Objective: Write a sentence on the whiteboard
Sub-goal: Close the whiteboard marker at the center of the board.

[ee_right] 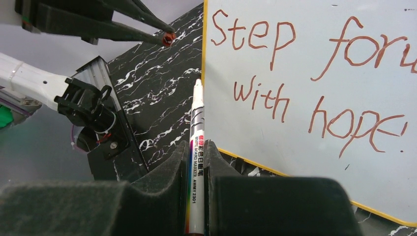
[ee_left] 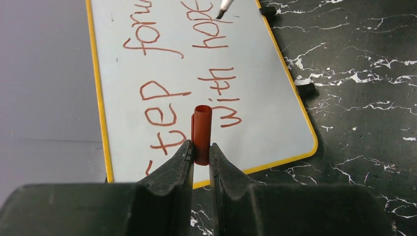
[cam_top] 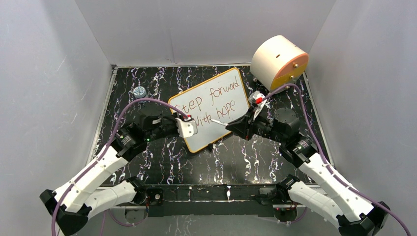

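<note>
The whiteboard (cam_top: 209,135) lies tilted at mid-table, white with an orange-yellow frame. The sentence (cam_top: 211,102) reads "Step forward with hope" in two reddish-brown lines; it also shows in the left wrist view (ee_left: 196,73) and the right wrist view (ee_right: 295,73). My right gripper (ee_right: 196,147) is shut on a white marker (ee_right: 196,162). The marker's tip (ee_left: 221,11) is by the end of "with"; I cannot tell whether it touches. My left gripper (ee_left: 200,150) is shut on the red marker cap (ee_left: 201,130), over the board's near left edge.
A round peach-and-orange drum (cam_top: 279,61) stands at the back right, close behind the right arm. A small round grey object (cam_top: 139,91) lies at the back left. Black clip feet (ee_left: 306,89) stick out from the board's edge. Grey walls close in three sides.
</note>
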Controlling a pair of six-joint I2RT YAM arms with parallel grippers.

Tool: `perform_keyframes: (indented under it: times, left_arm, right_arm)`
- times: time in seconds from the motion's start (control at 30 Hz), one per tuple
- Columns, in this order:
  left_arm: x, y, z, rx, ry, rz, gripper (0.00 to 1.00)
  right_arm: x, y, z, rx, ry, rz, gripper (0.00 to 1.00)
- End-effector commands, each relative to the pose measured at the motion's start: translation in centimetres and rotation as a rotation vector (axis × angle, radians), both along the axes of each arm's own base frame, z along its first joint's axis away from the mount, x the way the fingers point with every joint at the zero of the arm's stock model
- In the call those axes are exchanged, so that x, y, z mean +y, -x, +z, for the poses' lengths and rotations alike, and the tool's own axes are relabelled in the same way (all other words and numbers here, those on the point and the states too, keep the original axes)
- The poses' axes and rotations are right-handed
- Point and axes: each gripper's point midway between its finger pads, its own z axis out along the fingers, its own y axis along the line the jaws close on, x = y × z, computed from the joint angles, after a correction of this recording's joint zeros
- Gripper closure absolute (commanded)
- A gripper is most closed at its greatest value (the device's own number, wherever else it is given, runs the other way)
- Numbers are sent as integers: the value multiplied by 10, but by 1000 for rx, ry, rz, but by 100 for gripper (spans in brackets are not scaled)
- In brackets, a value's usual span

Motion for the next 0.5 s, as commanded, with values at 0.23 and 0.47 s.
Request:
perform_keyframes:
  times: [0.23,0.47]
  left_arm:
    - [-30,-2,2,-132,-154,-85,100]
    - [-41,2,1,-154,-177,-107,100]
  right_arm:
    - [8,2,27,-47,-62,49,100]
    - [13,8,22,-25,-56,99,100]
